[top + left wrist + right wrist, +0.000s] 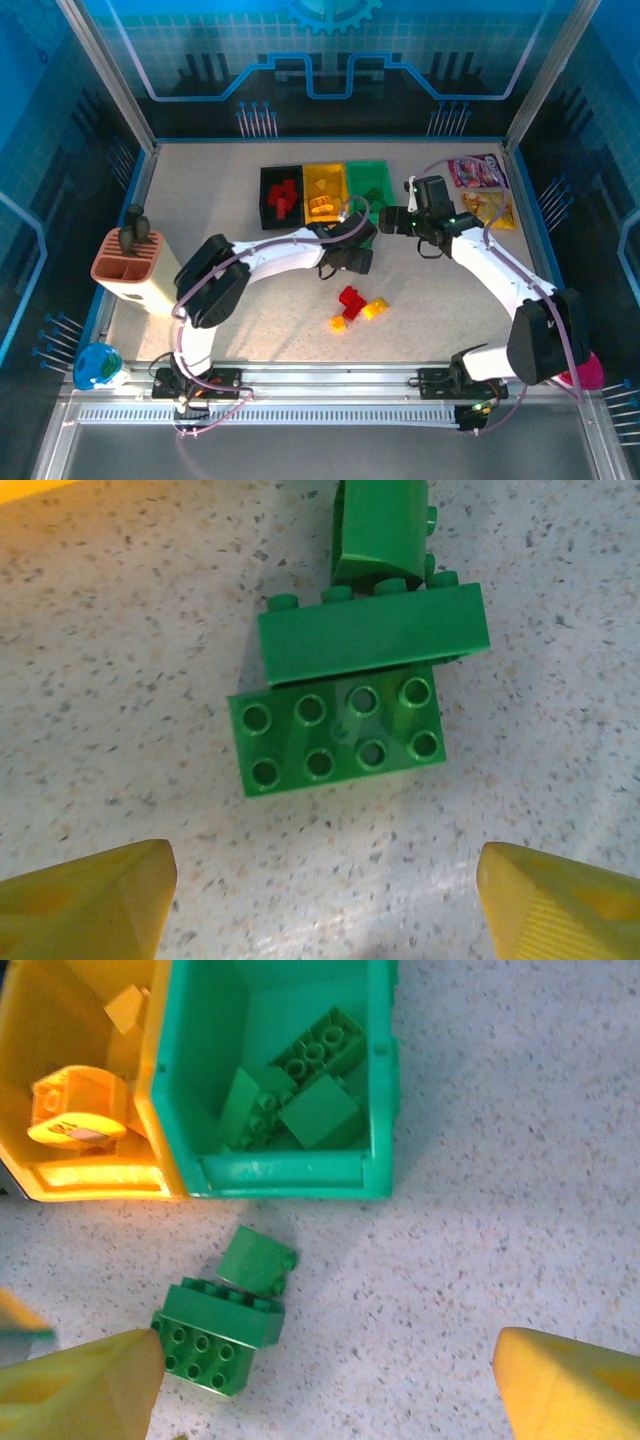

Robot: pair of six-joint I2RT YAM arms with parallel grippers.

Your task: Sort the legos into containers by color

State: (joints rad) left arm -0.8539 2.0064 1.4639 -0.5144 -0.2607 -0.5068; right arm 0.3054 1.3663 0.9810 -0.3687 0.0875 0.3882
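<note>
**Speckled counter (290, 320): two pincers over one green heap**

The pale, speckled counter sits inside a blue-walled enclosure. The containers (325, 168) stand in a joined row at its far side: black, yellow, green.

The left pincer (320, 910) and the right pincer (325, 1390) both hang with jaws wide apart and empty. Both are above the same green legos (335, 740), which lie on the counter just in front of the green bin (290, 1175).

What could go wrong:
- **Arm clash:** seen from above, the two pincers sit very near each other. If both go for the one heap, the arms could collide.
- **Disturbing the heap:** the heap's bricks touch, one flat with studs up, one on its side against it, a third just behind. Closing on one would likely shove or tip its neighbours.
- **Catching the bin:** the bin wall is close, so a finger catching it could shift the whole row.
- **Wrong bin:** the yellow bin (60, 1175) adjoins, so an off-centre release might drop green into yellow.

Counts:
- Three containers.
- Three loose green legos in the heap.
- About three more green ones inside the green bin.
- At least two yellow pieces in the yellow bin.
- Several red bricks in the black bin, too bunched to count.
- Mid-counter, a red lump (350, 298), one brick or two.
- Just beside it, two yellow bricks (375, 308).
</note>
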